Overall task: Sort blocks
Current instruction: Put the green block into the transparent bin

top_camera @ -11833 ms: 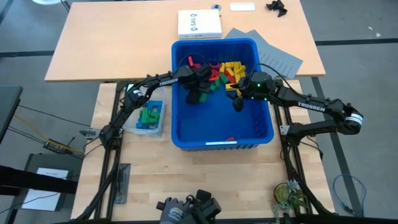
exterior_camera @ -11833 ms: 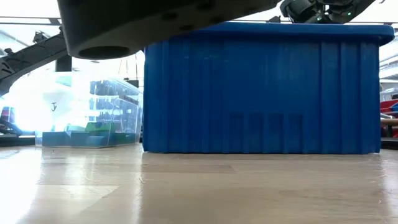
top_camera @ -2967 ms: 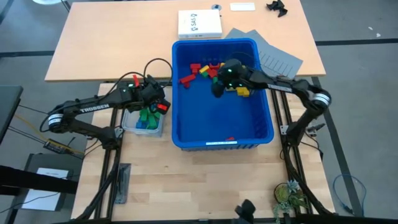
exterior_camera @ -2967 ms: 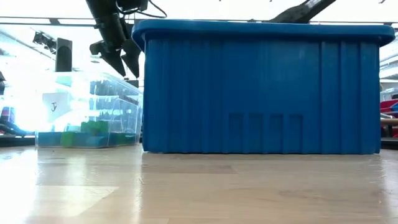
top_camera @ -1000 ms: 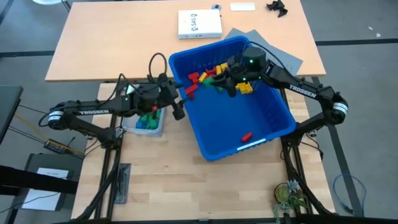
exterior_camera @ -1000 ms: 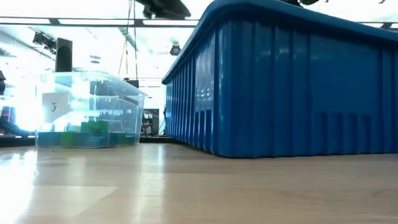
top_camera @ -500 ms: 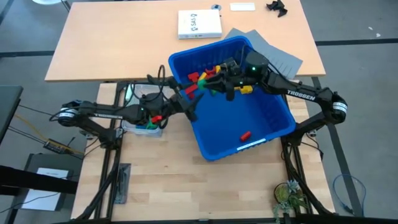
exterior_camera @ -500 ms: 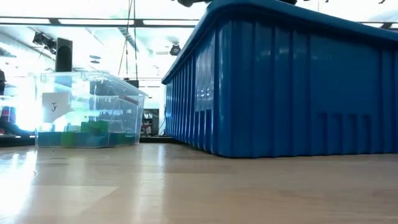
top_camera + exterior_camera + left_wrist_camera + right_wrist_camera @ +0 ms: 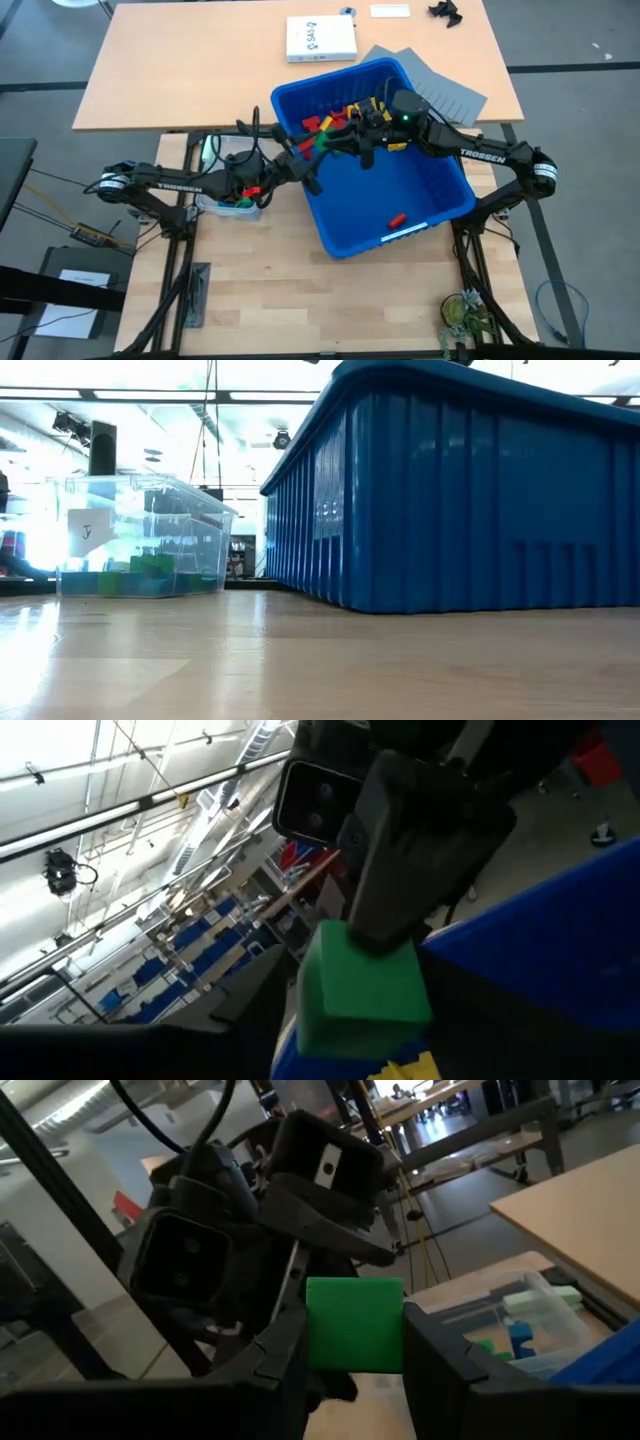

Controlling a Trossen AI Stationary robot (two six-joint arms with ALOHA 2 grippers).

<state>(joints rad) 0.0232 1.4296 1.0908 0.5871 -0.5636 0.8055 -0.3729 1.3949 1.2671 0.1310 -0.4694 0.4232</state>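
My right gripper point(image 9: 333, 143) reaches over the left part of the large blue bin point(image 9: 447, 214) and is shut on a green block point(image 9: 322, 142). My left gripper point(image 9: 307, 174) comes in over the bin's left rim, facing it, fingers open. In the right wrist view those fingers point(image 9: 335, 1238) stand just beyond the green block point(image 9: 352, 1325); whether they touch it, I cannot tell. Red and yellow blocks point(image 9: 338, 116) lie piled in the bin's far corner. One red block point(image 9: 396, 219) rests on the bin's floor. My right gripper pinches the green block by two opposite sides point(image 9: 312, 1330) between its two fingers. The fingers lie about level and come from the table's right side. The block point(image 9: 360, 985) is lifted clear, above the bin's inside near its left rim.
A small clear tub point(image 9: 232, 203) holding green and blue blocks point(image 9: 140, 572) stands left of the bin point(image 9: 480, 500), under my left arm. A white box point(image 9: 321, 38) and grey sheets point(image 9: 448, 92) lie on the far table.
My right gripper has carried the green block toward the table's left, over the bin. My left gripper has risen from inside the bin to over its left rim, and has rolled and tipped upward to face the block.
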